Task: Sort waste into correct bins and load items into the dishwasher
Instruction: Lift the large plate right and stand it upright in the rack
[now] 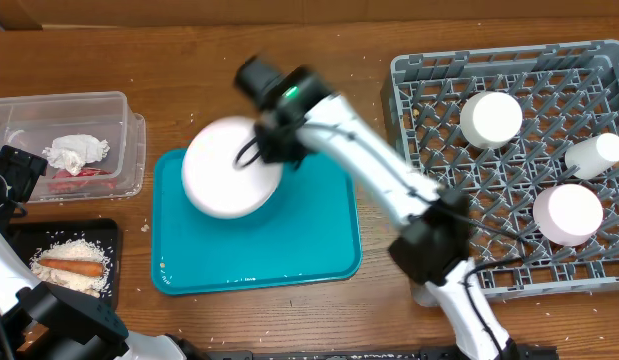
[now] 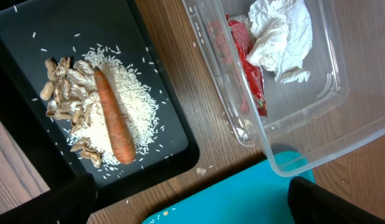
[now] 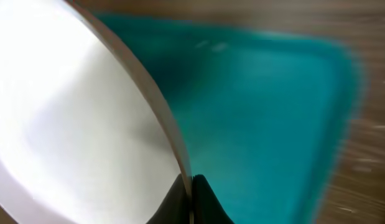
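Plenty at far left shows only in the left wrist view: peanuts [image 2: 58,87] beside the carrot [image 2: 114,124] in the black tray [image 2: 24,37], and the left gripper [image 2: 192,208] spread and empty. Centre, the right gripper [image 3: 191,202] pinches the plate [image 1: 224,170] by its rim over the teal tray [image 1: 289,255]. A firm pinch and an upright slot into the rack [image 1: 439,110], right, should serve.

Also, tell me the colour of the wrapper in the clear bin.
Red; the wrapper shows best in the left wrist view.
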